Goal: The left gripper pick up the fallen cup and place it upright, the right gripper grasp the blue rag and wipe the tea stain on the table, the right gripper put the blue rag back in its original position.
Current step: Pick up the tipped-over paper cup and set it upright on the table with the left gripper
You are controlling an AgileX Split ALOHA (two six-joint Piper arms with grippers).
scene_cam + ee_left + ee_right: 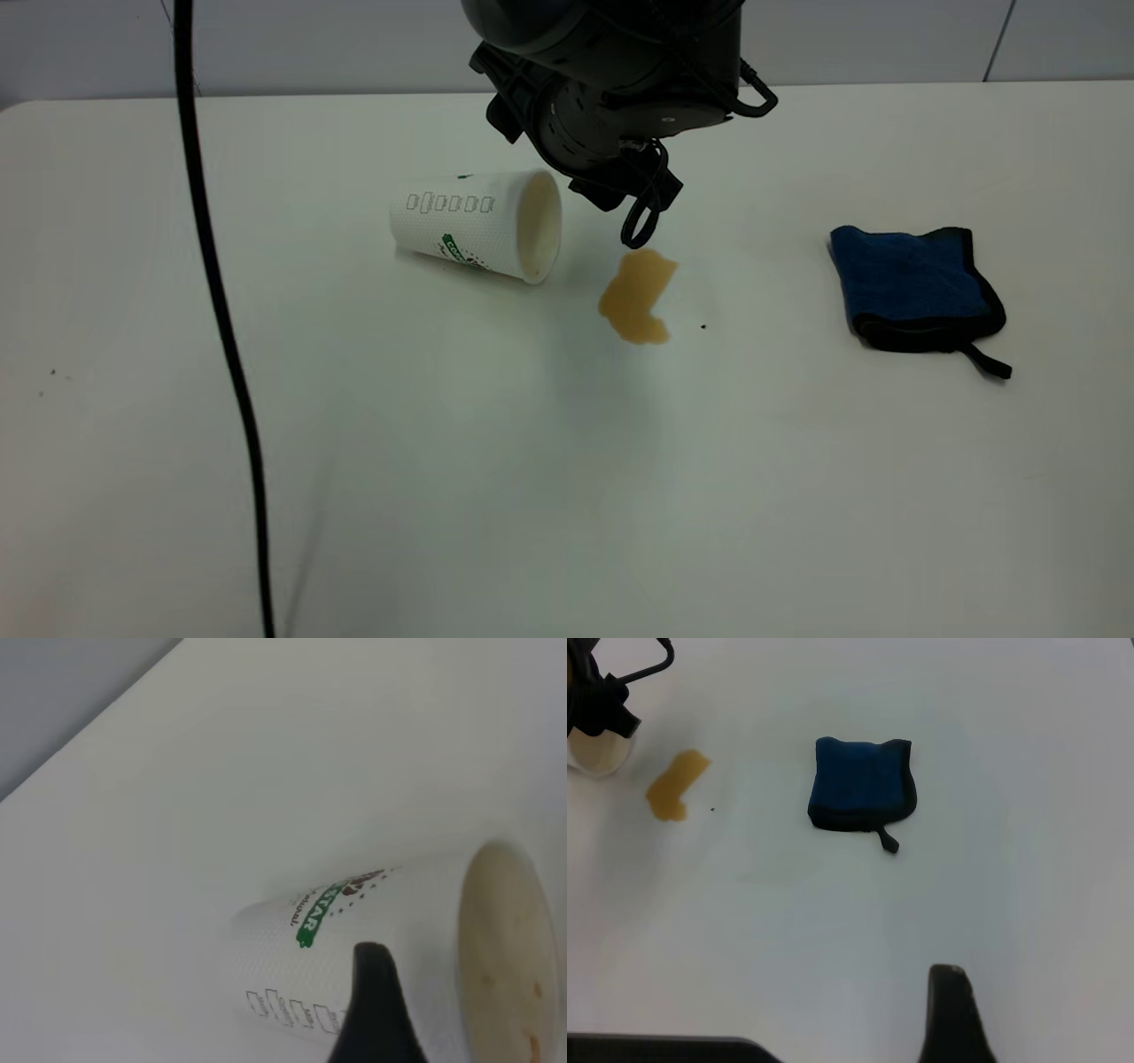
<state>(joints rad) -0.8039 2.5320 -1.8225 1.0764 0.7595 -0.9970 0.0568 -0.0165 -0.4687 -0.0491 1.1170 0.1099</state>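
Observation:
The white paper cup (478, 226) lies on its side on the table (532, 487), with its cream mouth towards the amber tea stain (636, 297). My left gripper (611, 177) hangs just above the cup's mouth end, apart from it. In the left wrist view one black finger (376, 1005) shows over the cup (372, 939), with nothing beside it, so the gripper is open. The blue rag (912, 288) lies folded to the right. My right gripper (1010, 1028) is high above the table, back from the rag (862, 784), open and empty.
A long black cable (221, 337) hangs down across the left part of the exterior view. A tiny dark speck (703, 326) sits just right of the stain. The tabletop stretches bare toward the front and far left.

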